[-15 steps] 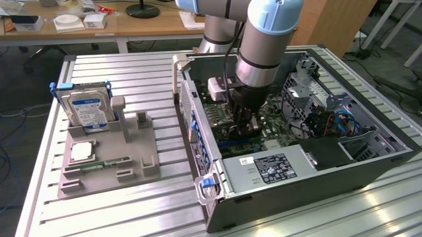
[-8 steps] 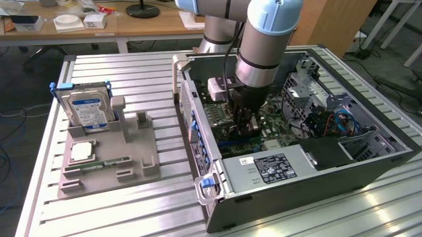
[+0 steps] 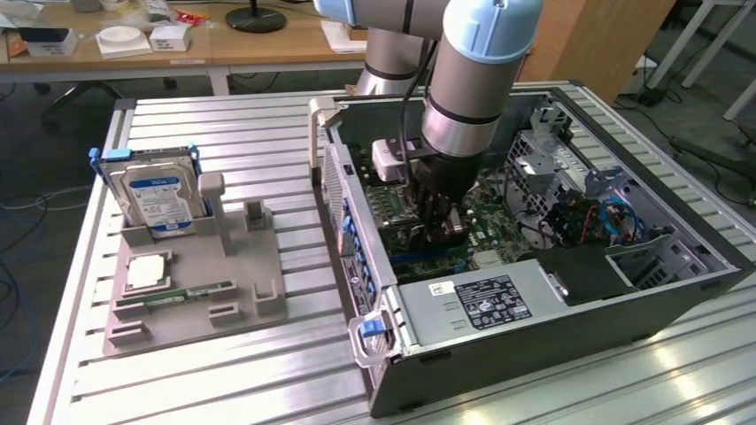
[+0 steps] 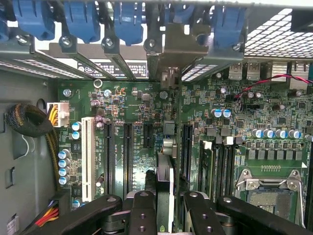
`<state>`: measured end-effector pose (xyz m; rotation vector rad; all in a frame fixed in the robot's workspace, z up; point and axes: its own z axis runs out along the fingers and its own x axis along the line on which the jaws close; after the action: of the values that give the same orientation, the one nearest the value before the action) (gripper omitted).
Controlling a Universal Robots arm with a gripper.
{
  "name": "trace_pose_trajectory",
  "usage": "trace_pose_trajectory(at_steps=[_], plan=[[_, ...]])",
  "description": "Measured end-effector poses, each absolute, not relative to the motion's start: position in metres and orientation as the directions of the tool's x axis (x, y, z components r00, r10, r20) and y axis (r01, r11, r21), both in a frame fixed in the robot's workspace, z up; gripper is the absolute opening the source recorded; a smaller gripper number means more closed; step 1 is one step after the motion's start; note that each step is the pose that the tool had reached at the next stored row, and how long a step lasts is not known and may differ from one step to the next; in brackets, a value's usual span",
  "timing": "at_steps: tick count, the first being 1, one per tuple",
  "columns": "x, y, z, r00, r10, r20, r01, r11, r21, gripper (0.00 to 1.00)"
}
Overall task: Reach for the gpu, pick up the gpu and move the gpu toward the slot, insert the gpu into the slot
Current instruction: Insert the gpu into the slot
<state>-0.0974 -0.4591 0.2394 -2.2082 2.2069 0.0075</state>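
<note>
My gripper (image 3: 443, 223) reaches down inside the open computer case (image 3: 661, 292), low over the green motherboard (image 4: 132, 105). In the wrist view the gripper (image 4: 165, 213) is shut on the gpu (image 4: 165, 169), which I see edge-on as a thin upright card between the black fingers (image 4: 143, 210). Its silvery metal end bracket (image 4: 171, 58) stands against the case's rear wall. The card runs parallel to the long black slots (image 4: 187, 152), between one of them and a short black slot (image 4: 146, 136). The card's own edge hides the slot under it, and I cannot tell whether it is seated.
A square silver CPU socket (image 4: 271, 188) and memory slots lie beside the card. A white slot (image 4: 88, 159), capacitors and a cable bundle (image 4: 29, 120) sit on the other side. Blue latches (image 4: 80, 19) line the rear. Outside stand a fixture (image 3: 195, 283), a hard drive (image 3: 159, 197) and a memory stick (image 3: 177, 294).
</note>
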Motion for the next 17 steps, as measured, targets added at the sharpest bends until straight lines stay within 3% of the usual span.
trace_pose_trajectory(at_steps=[17], plan=[[-0.0944, -0.4591, 0.2448, 0.001, -1.000, -0.017, -1.000, 0.000, -0.010, 0.27]])
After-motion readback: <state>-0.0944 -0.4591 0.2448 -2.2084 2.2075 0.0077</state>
